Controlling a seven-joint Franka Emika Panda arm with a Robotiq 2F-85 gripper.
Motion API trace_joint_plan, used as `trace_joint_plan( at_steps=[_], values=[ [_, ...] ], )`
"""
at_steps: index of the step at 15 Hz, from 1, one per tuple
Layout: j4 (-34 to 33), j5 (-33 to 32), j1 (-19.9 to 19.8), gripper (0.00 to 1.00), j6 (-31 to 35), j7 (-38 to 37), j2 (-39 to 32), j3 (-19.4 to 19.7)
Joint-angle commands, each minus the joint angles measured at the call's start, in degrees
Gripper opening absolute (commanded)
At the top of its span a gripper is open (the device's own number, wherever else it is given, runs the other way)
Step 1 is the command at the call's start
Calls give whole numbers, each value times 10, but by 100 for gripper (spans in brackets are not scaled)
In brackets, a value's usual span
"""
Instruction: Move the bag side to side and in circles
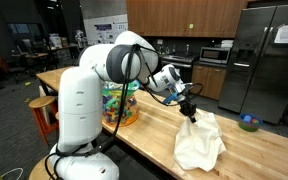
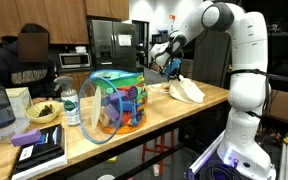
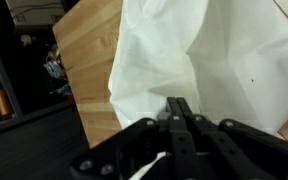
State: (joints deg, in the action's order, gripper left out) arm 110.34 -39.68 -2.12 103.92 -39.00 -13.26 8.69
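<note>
Wooden surface (image 1: 256, 146) carries the cloth bag (image 1: 200, 146), its peak pinched in the closed end effector (image 1: 191, 109); wide sweeps might slip that grip or bump the clear bowl (image 2: 92, 118).

wrinkled matt cloth bag (image 1: 200, 146), pale grained wood table (image 1: 256, 150), glossy wht plastic arm (image 1: 79, 105)

wood counter (image 1: 259, 150) w/ bag (image 1: 199, 145), clear bowl (image 2: 114, 105), books (image 2: 39, 150)
</note>
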Motion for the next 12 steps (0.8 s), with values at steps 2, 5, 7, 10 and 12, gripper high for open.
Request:
trace_joint_plan(
  at_steps=[2, 5, 7, 10, 12],
  values=[
    [24, 23, -27, 0, -41, -36, 24, 18],
    [30, 42, -40, 0, -51, -45, 26, 24],
    [33, 55, -46, 0, -53, -48, 26, 26],
    [34, 69, -54, 0, -60, -60, 24, 34],
    [37, 70, -52, 0, -59, -61, 26, 33]
  ],
)
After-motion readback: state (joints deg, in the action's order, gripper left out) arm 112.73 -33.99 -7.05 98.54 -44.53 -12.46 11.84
